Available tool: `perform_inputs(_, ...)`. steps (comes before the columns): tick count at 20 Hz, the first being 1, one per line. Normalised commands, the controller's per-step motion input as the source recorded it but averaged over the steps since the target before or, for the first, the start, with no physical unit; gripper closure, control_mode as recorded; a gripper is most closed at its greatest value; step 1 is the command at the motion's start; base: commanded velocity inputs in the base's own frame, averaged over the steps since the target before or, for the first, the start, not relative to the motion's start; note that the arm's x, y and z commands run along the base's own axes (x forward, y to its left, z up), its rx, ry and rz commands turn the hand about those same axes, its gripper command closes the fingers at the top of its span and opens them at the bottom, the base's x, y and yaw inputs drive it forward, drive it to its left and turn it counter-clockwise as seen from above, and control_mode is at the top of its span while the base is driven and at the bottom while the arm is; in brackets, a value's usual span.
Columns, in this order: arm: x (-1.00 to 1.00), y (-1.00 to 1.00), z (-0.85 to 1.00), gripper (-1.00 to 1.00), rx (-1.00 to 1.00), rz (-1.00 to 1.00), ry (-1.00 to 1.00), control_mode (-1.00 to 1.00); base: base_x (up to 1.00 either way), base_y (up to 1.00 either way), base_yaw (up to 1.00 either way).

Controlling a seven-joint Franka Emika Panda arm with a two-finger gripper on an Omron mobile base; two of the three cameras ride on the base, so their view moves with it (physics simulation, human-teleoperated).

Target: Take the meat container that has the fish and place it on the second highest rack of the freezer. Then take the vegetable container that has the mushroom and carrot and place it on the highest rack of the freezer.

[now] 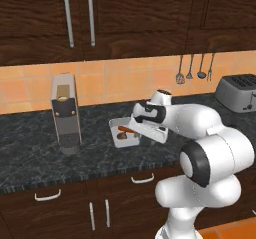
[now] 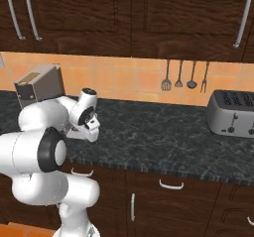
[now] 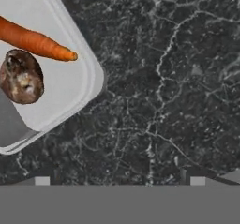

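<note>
A white vegetable container [image 1: 116,123] sits on the dark counter, holding the orange carrot [image 1: 127,129] and the brown mushroom [image 1: 123,135]. My gripper [image 1: 150,133] hangs low over the counter at the container's right edge and points down. In the hand view the container [image 3: 70,89] fills the upper left, with the carrot [image 3: 33,41] above the mushroom [image 3: 21,77]. My gripper [image 3: 119,181] is open, its tips wide apart over bare counter beside the tray, holding nothing. The fish, the freezer and its racks are out of view.
A grey coffee machine [image 1: 65,113] stands left of the container. A toaster [image 1: 237,93] sits at the far right of the counter [image 1: 40,153]. Utensils [image 1: 195,68] hang on the orange backsplash. Dark cabinets run above and below.
</note>
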Motion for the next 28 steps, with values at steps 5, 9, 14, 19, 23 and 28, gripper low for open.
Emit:
perform_inputs(5, 0.43, 0.14, -0.08, -1.0, -0.06, -0.07, 0.01, -1.0, 0.0, 0.0, 0.0)
perform_inputs(9, 0.13, 0.22, -0.14, -1.0, -0.05, -0.07, 0.0, -1.0, 0.0, 0.0, 0.0)
perform_inputs(14, 0.01, 0.1, -0.36, -1.0, -0.04, -0.04, 0.0, -1.0, 0.0, 0.0, 0.0)
perform_inputs(19, 0.07, 0.02, -0.11, -1.0, -0.03, -0.08, -0.01, -1.0, 0.0, 0.0, 0.0)
perform_inputs(23, 0.0, 0.14, -0.23, 1.0, 0.0, -0.12, -0.05, -1.0, 0.0, 0.0, 0.0)
perform_inputs(28, -0.01, 0.16, -0.12, 1.0, 0.0, -0.16, -0.03, -1.0, 0.0, 0.0, 0.0)
